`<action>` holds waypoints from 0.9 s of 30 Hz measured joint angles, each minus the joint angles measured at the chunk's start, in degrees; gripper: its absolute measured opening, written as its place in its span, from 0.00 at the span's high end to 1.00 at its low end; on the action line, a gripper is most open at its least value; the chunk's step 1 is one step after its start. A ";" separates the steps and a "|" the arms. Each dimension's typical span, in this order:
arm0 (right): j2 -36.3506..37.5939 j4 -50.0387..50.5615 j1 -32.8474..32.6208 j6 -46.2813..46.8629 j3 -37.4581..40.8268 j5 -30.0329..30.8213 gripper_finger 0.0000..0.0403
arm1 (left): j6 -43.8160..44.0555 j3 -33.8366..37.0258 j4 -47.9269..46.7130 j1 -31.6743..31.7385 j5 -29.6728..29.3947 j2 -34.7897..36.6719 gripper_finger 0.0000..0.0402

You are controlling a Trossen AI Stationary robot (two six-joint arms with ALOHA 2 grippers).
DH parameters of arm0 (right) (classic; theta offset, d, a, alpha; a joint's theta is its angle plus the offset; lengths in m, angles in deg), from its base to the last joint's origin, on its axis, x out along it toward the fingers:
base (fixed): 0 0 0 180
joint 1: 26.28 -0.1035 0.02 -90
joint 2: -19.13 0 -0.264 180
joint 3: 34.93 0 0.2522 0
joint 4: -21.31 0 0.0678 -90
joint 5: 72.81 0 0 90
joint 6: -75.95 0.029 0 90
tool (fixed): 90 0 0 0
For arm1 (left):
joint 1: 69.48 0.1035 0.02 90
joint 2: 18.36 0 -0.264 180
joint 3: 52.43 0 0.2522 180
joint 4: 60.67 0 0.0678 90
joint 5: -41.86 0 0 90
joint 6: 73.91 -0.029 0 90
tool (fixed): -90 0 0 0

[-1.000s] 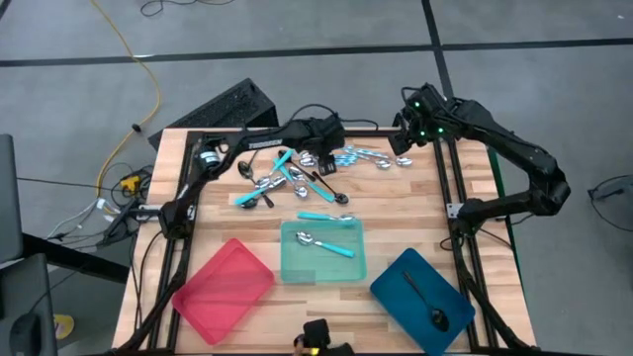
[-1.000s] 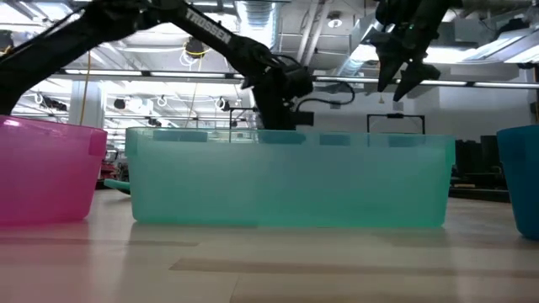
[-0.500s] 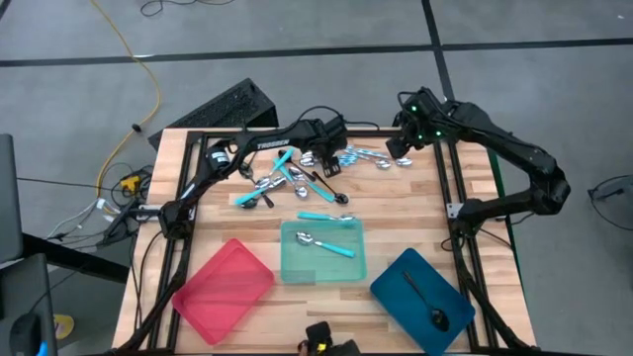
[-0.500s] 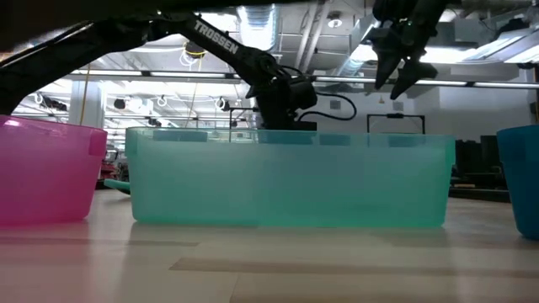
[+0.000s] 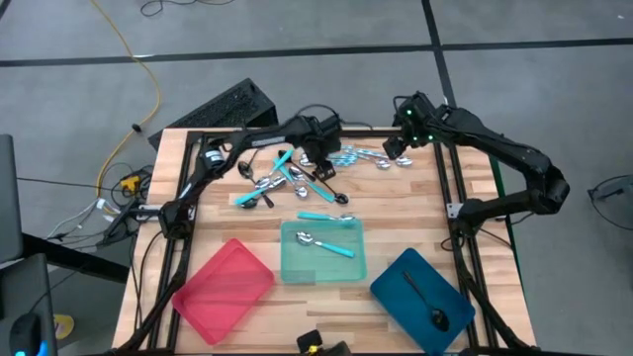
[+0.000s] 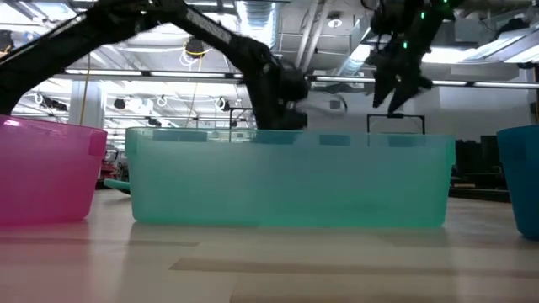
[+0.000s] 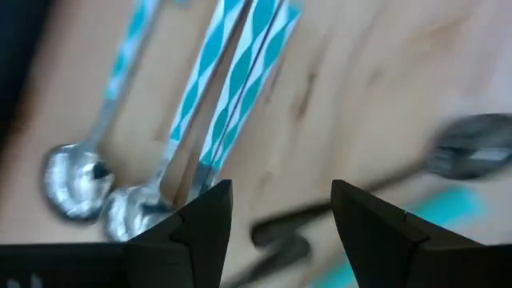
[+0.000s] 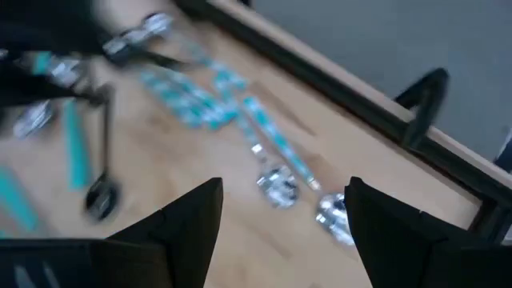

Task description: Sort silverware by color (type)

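1. Left pincer [image 5: 318,158] hangs low over the spoon pile, fingers spread, holding nothing; right pincer [image 5: 396,148] hovers agape near the bench's far right edge.
2. Wooden plank bench [image 5: 396,213] carries three translucent plastic trays.
3. Spoons [image 5: 287,178] lie tangled; turquoise striped handles [image 7: 232,80] and shiny bowls, partly blurred.

wooden table [image 5: 445,198] with spoons [image 5: 297,178] (three trays [image 5: 322,267] too)

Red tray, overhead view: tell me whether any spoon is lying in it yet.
No. The red tray shows only its bare bottom, while the teal tray holds spoons and the blue tray holds one dark spoon.
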 joint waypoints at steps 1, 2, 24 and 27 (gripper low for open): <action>0.00 -1.97 1.28 1.25 1.79 0.13 0.31 | 0.30 -0.02 -0.28 0.06 0.50 1.67 0.51; 0.00 -3.51 2.46 2.72 3.48 0.14 0.32 | 0.69 -0.02 -0.51 0.06 0.46 3.52 0.51; -17.75 -2.05 4.72 34.54 15.60 16.14 0.97 | 4.09 -0.11 1.83 -1.67 -16.74 36.48 0.51; -20.94 -2.26 5.23 35.04 15.25 13.85 0.97 | 3.74 -0.11 1.56 -1.71 -16.70 37.31 0.51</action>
